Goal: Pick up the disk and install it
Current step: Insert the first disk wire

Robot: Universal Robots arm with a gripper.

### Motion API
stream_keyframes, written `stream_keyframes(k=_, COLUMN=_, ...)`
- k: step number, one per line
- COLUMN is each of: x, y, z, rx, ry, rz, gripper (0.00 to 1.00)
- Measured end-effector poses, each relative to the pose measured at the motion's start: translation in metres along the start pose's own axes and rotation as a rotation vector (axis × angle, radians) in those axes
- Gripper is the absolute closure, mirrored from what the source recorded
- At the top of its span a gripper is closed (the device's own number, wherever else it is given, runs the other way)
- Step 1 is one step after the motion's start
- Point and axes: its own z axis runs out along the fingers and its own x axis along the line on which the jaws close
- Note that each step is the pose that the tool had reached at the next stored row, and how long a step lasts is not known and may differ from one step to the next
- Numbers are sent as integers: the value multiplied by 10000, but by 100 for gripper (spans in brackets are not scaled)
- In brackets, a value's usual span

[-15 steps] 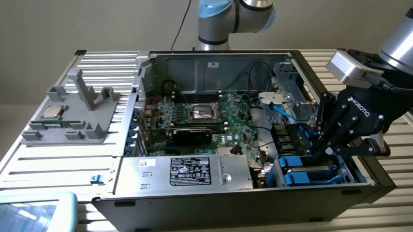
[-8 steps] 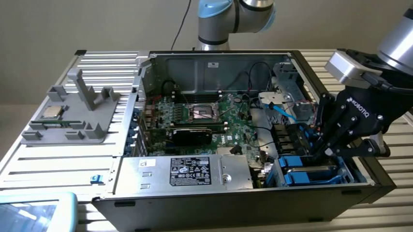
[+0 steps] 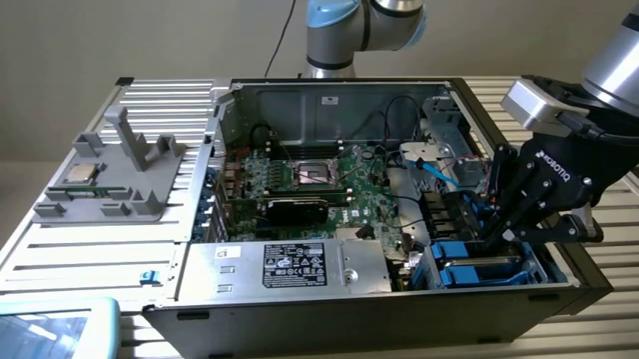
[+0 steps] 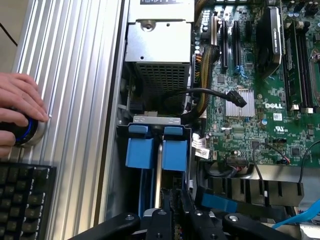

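Blue-railed, the disk (image 4: 158,160) stands on edge in the drive bay at the near corner of the case (image 3: 349,318), on the exterior view's right. The claw (image 3: 496,238) reaches down into that bay with its fingers drawn narrow and closed on the disk's upper end. In the wrist view a thin silver edge runs out from between them and passes between two blue tabs.

Just beside the bay, along the case's near wall, lies a silver box (image 3: 299,265) with a black label. Past it the green board (image 3: 334,187) covers the case floor, with black cables and one blue cable (image 3: 439,173) looping over it.

The case sits on a ribbed metal worktop (image 3: 90,254). Toward the worktop's edge on the exterior view's left stands a grey fixture (image 3: 130,191), close beside the case, and a small square chip (image 3: 80,173) rests on it.

At the worktop's far edge rises the arm (image 3: 345,34).

The wrist view also shows a person's hand (image 4: 17,107) resting on a blue-ringed button (image 4: 27,134) on the ribbed metal, with a black keyboard (image 4: 25,200) just beside it.
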Motion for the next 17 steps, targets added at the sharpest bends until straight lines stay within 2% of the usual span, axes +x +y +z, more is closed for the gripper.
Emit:
stream_keyframes(k=7, x=-20, y=-2, z=8, rx=7, ry=38, rz=9, gripper=83)
stream_keyframes(k=12, x=-57, y=-3, z=8, rx=2, ry=212, rz=50, gripper=83)
stream_keyframes(k=16, x=-63, y=-3, z=6, rx=1, ry=315, rz=73, gripper=83)
stream_keyframes(k=17, x=-63, y=-4, z=8, rx=0, ry=324, rz=75, gripper=83)
